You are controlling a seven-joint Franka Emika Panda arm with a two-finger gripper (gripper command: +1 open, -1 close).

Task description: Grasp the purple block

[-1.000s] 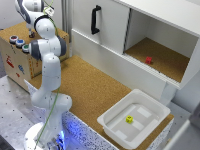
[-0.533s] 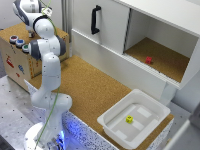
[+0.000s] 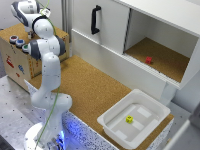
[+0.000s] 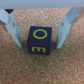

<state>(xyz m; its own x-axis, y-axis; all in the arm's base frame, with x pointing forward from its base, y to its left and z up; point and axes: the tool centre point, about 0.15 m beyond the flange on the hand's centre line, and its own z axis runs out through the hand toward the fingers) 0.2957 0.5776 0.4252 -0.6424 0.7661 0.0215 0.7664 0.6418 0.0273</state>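
Note:
In the wrist view the purple block (image 4: 41,41), a dark, almost black cube with yellow letters on its faces, sits on the cork surface. My gripper (image 4: 39,44) is open, with one pale blue finger (image 4: 12,29) on each side of the block and a small gap to it on both sides. In the exterior view the arm (image 3: 47,50) is folded at the back left. The block is hidden there behind the arm's links, but the fingers show in part.
A small red cube (image 3: 148,60) lies inside the open white cabinet. A small yellow cube (image 3: 129,119) lies in the white tray (image 3: 112,117) at the front. A wooden box (image 3: 15,62) stands at the exterior view's left. The cabinet door has a black handle (image 3: 94,19).

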